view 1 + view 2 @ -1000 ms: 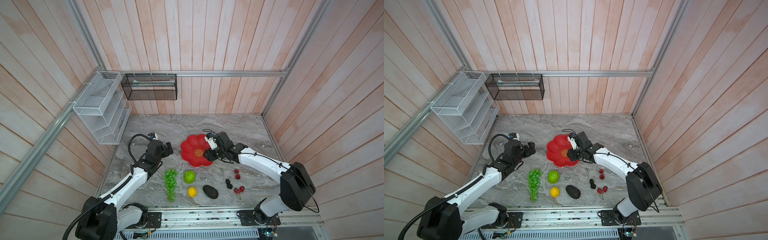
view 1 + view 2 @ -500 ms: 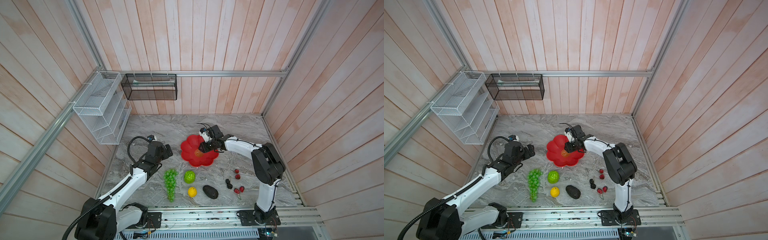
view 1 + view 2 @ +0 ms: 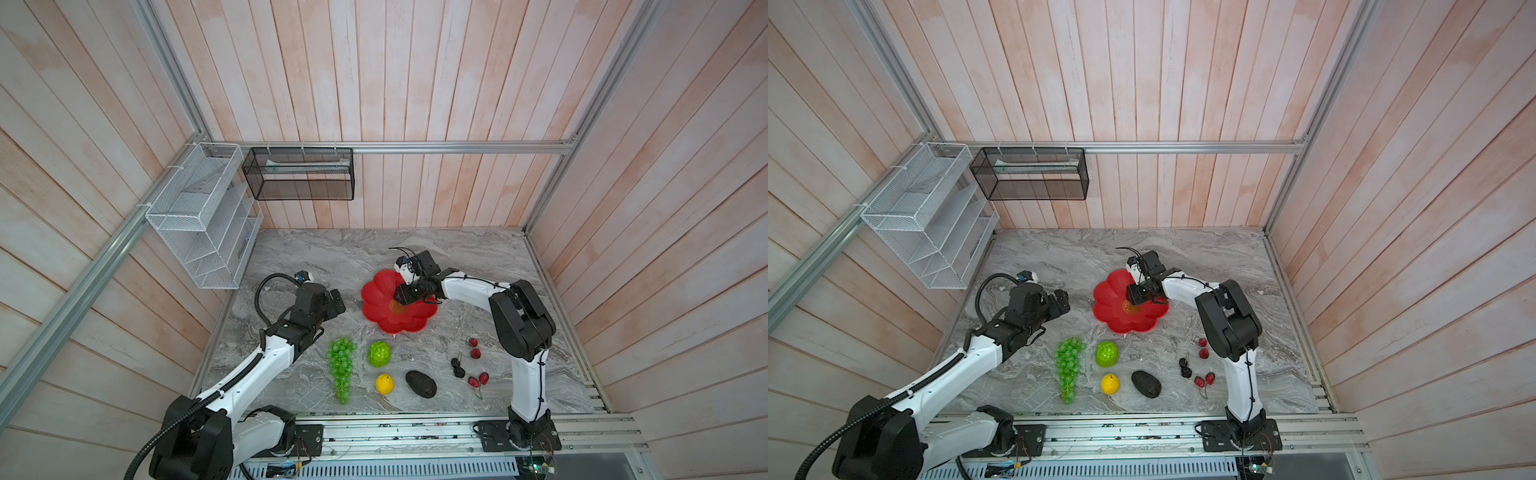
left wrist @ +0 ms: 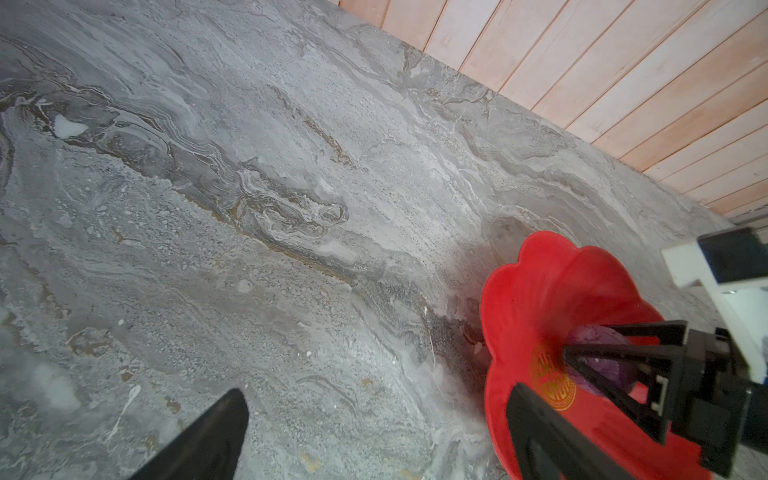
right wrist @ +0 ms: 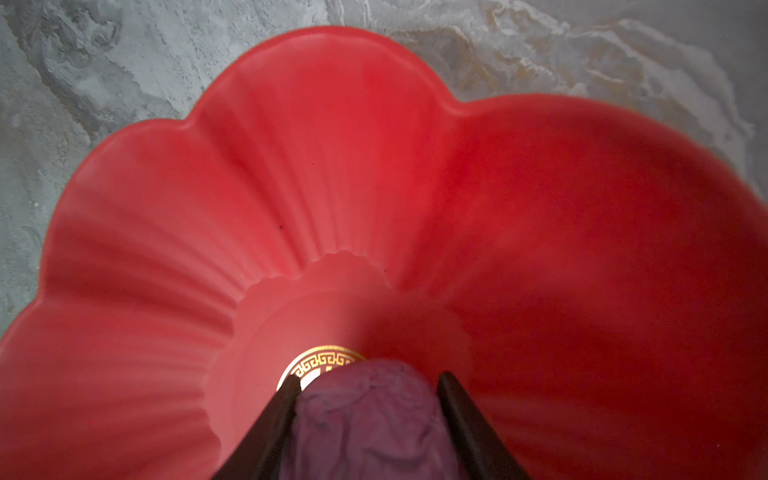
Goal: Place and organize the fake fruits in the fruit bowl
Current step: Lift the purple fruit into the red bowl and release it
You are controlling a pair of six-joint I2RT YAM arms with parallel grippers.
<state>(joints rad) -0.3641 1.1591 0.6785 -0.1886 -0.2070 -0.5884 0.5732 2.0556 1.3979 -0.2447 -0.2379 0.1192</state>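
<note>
1. Pale wooden planks are walling in a grey marbled surface (image 3: 415, 257). A white wire basket (image 3: 199, 220) and a black mesh basket (image 3: 299, 174) are hanging on those walls above its far left corner.
2. You are seeing the fruit bowl (image 3: 376, 291) (image 3: 1106, 291) sitting near the middle of the surface, its scalloped red rim showing in both top views.
3. Your right hand (image 3: 405, 293) (image 5: 365, 380) is reaching down into the bowl and gripping the purple ball (image 5: 370, 415) (image 4: 598, 336). One finger is lying against each side of it, so the jaws are standing apart by just the ball's width.
4. That ball is sitting low over the gold emblem (image 5: 324, 357) at the bowl's centre and covering part of it. Whether it is touching the bowl's floor you cannot tell.
5. Your left hand (image 3: 336, 301) (image 4: 374, 449) is hovering over bare surface between the bowl and the left edge. Its fingers are spreading wide and holding nothing.
6. Four larger fruits are lying outside the bowl, toward the edge where your arms are mounted. The grape bunch (image 3: 341, 365) is lying nearest the left edge, with the lime-green ball (image 3: 378, 353) just beside it. The lemon (image 3: 384, 383) and the avocado (image 3: 420, 383) are resting side by side, closer to that mounting edge.
7. Toward the right edge, red berries (image 3: 473, 348) and black berries (image 3: 457, 368) are lying scattered near your right arm's upright link.
</note>
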